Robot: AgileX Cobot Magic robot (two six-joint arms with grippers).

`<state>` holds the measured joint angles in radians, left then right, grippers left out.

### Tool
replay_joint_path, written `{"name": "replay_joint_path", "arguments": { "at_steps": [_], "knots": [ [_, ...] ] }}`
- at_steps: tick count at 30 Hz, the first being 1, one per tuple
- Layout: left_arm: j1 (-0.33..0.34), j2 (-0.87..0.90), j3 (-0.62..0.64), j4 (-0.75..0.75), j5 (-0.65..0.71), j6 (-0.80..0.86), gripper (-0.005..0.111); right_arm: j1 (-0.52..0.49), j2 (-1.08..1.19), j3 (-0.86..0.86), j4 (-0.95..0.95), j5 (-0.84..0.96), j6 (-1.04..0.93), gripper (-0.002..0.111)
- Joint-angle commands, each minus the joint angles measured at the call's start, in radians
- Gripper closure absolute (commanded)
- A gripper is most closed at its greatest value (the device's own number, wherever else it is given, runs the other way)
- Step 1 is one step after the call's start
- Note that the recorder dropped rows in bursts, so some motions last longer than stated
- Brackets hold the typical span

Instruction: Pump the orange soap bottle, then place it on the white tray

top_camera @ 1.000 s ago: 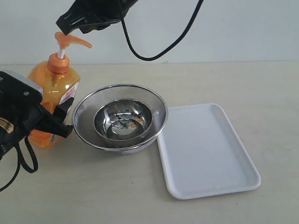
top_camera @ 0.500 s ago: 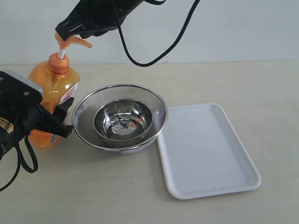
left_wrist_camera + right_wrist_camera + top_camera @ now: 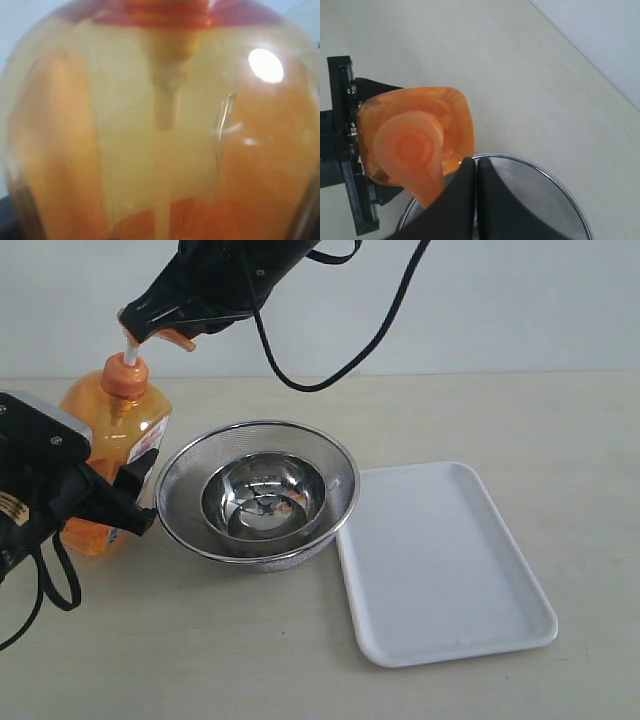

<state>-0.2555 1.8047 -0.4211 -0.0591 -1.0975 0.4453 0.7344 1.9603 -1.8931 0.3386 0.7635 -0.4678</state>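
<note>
The soap bottle [image 3: 115, 430] stands upright at the left of the table, just beside a mesh bowl [image 3: 185, 485] with a smaller steel bowl [image 3: 265, 495] nested in it. My left pincer [image 3: 115, 502] is clamped round the bottle's lower body, and the left wrist view shows nothing but orange liquid and the dip tube [image 3: 164, 107], so I judge the hold firm.

What has changed in the last second is on top. The right pincer [image 3: 150, 320] hung a little above the pump head [image 3: 172, 338] and has now come down onto it. Its fingers are pressed together with nothing between them, and the right wrist view shows them laid over the spout. The white stem [image 3: 129, 357] shows shorter than it did, so I judge the stroke is under way.

So contact is made and the pumping itself has begun. After that comes the carry. The tray [image 3: 450, 570] lies at the right, on the far side of the bowl from the bottle, so I will need to lift the bottle clear over the bowl's rim.
</note>
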Motion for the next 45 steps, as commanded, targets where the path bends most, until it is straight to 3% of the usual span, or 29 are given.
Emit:
{"name": "replay_joint_path", "arguments": {
  "at_steps": [1,14,45],
  "knots": [
    [0.003,-0.014,-0.015,-0.003,-0.053,-0.004,0.102,-0.005,-0.044,-0.004,-0.038,-0.012,0.036,0.109],
    [0.003,-0.014,-0.015,-0.004,-0.046,0.044,0.102,0.036,-0.124,-0.004,0.068,0.006,0.043,0.109],
    [0.003,-0.014,-0.015,0.044,-0.035,0.022,0.102,0.043,0.033,-0.004,0.043,0.086,0.081,0.109]
  ]
}}
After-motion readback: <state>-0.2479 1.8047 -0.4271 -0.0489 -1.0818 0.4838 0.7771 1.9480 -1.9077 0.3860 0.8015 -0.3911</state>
